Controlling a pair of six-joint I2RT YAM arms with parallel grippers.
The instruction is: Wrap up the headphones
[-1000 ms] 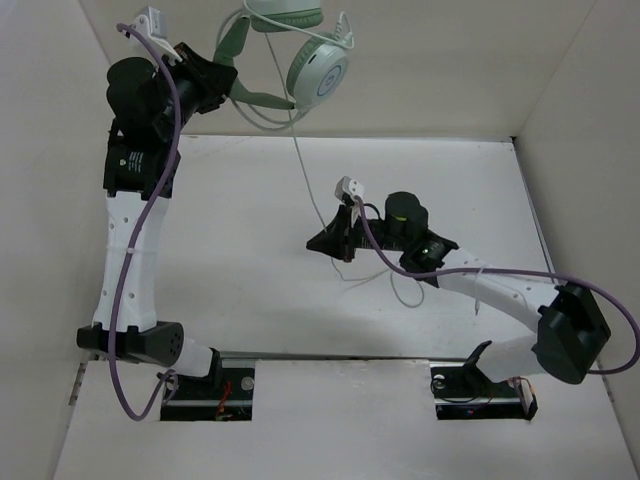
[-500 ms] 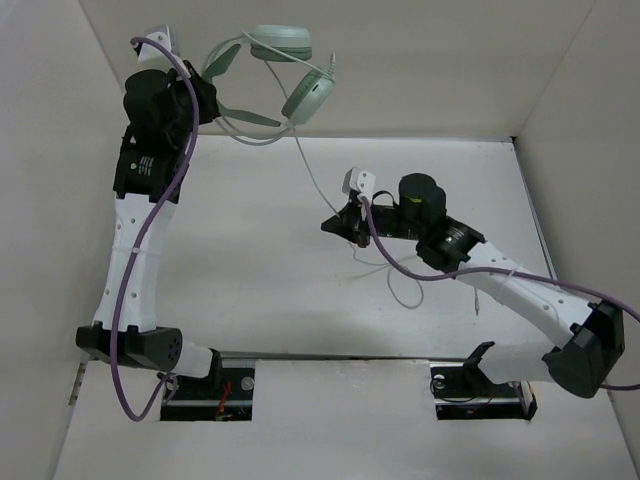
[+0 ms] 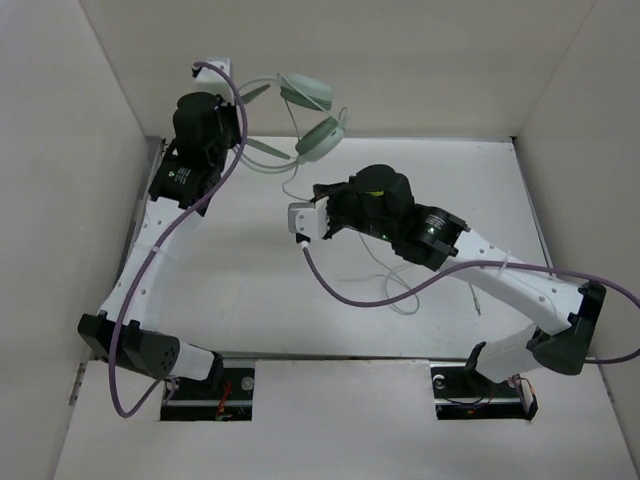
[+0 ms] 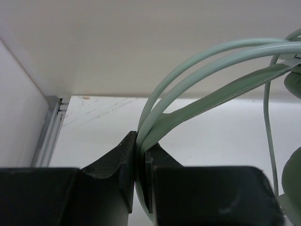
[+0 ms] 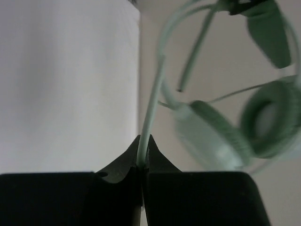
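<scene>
The white table (image 3: 250,270) fills the top view. The headphones (image 3: 320,137) hang in the air at 12 o'clock, close to the back wall. The left gripper (image 4: 140,146) is squeezed tight on the headband (image 4: 211,59); only its own camera shows this. The right gripper (image 5: 142,153) is pinched on the thin cable (image 5: 150,99). The top view shows more of it lying loose at 5 o'clock.

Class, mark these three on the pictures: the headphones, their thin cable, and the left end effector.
headphones (image 3: 322,138): top view, on the lower earcup.
cable (image 5: 149,106): right wrist view, on the stretch just above the fingertips.
left end effector (image 4: 139,148): left wrist view, midway between its fingertips, at the clamped headband.
</scene>
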